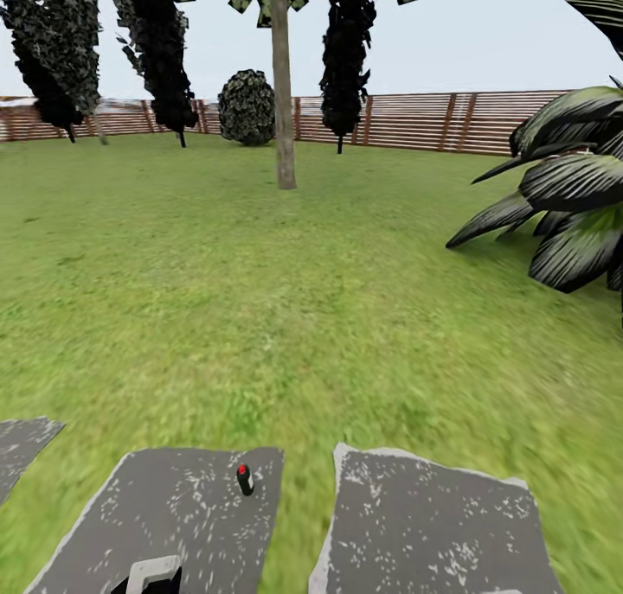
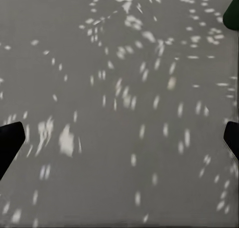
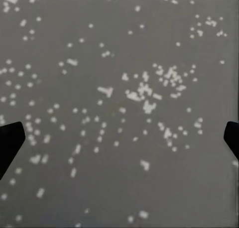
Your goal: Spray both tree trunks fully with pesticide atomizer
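Note:
A small dark atomizer (image 1: 245,479) with a red top sits on a grey stepping stone (image 1: 164,507) near the bottom of the head view. Just below it, a grey part of my left arm (image 1: 154,573) pokes in at the bottom edge. My left gripper (image 2: 119,143) is open over speckled grey stone, its black fingertips (image 2: 10,143) at the sides. A dark green shape (image 2: 232,11) shows at that view's corner; I cannot tell what it is. My right gripper (image 3: 119,143) is open over stone too. A tree trunk (image 1: 283,84), pale and straight, rises far ahead on the lawn (image 1: 260,300).
A second stepping stone (image 1: 433,525) lies to the right and a third (image 1: 22,443) at far left. A broad striped-leaf plant (image 1: 571,196) spreads at the right. The slat fence (image 1: 415,120), a round bush (image 1: 247,107) and dark-foliaged trees (image 1: 164,49) line the back.

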Motion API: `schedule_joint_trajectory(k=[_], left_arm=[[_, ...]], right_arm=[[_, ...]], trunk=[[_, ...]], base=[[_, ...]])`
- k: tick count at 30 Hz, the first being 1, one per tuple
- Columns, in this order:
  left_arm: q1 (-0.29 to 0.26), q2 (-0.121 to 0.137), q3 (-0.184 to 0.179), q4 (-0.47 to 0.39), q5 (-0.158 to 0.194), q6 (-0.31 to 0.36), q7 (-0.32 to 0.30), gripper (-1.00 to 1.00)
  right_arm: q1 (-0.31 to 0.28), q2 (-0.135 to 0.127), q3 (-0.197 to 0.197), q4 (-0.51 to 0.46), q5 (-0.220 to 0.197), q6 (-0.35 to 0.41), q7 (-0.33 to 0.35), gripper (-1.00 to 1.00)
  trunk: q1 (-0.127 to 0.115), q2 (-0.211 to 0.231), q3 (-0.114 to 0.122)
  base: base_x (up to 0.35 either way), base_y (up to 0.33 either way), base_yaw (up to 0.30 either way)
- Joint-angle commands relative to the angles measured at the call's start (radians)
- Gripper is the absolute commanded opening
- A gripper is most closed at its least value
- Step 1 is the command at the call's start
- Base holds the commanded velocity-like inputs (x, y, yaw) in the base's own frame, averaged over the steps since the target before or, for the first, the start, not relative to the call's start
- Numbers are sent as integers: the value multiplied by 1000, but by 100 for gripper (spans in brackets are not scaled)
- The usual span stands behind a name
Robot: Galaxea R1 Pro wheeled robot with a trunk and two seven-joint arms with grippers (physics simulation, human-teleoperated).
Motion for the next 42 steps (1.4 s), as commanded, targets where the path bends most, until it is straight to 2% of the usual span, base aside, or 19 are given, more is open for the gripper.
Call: schedule_joint_trajectory(k=[1,5,11,18,32,35,37,39,42], left_arm=[[0,0,0,0,0,0,0,100],[0,1,1,0,4,1,0,100],[0,5,33,-7,39,0,-1,100],[0,5,39,-6,43,0,-1,100],[0,10,41,-6,41,-1,13,100],[-1,10,42,-12,43,2,14,100],[-10,13,42,-14,45,12,12,100],[-16,16,41,-17,46,18,9,100],[-69,18,39,-29,41,50,7,100]], right_arm=[[0,0,0,0,0,0,0,100],[0,0,0,0,0,0,0,100],[0,0,0,-1,0,-1,0,100],[0,-1,-3,-1,0,-2,-3,100],[0,1,0,1,-3,-1,2,100],[0,15,-3,-2,-4,-1,-2,100],[-2,30,-6,-22,-7,0,-3,100],[-8,32,-7,-55,-7,0,-3,100],[-33,34,-8,-167,-4,8,-2,100]], trunk=[[0,0,0],[0,0,0],[0,0,0],[0,0,0],[0,0,0],[0,0,0],[0,0,0],[0,0,0],[0,0,0]], base=[[69,-272,278],[33,-273,278],[13,-274,278],[125,-276,262],[260,-220,21],[25,-18,0],[7,-5,0],[3,-2,0],[1,0,0]])
